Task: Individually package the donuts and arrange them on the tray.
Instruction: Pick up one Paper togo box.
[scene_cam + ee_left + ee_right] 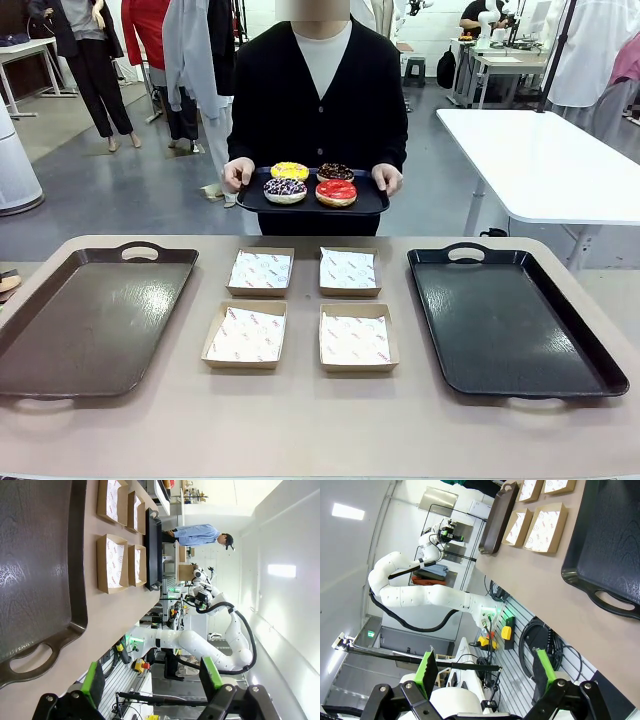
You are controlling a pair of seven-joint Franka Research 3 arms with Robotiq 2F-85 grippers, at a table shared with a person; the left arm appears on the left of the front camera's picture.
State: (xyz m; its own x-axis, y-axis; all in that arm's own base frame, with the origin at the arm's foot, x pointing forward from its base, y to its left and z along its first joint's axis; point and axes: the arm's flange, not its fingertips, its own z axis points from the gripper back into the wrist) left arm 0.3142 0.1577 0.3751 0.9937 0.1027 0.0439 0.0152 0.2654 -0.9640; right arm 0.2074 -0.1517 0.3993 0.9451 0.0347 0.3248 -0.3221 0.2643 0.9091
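A person at the far side holds a small dark tray [370, 205] in both hands. On it lie a yellow-frosted donut [290, 171], a dark chocolate donut [335, 172], a white-purple sprinkled donut [285, 190] and a glossy red donut [336, 192]. Several open cardboard boxes lined with printed paper [247, 334] [356, 337] [261, 271] [349, 270] sit mid-table. My left gripper [152, 677] is open off the table's near edge, beside the brown tray [35, 570]. My right gripper [487, 672] is open too, off the edge near the black tray [607, 540].
A large brown tray [90, 320] lies at the table's left and a large black tray [510, 320] at its right. The boxes [112, 562] [547, 520] sit between them. A white table [540, 160] stands behind on the right.
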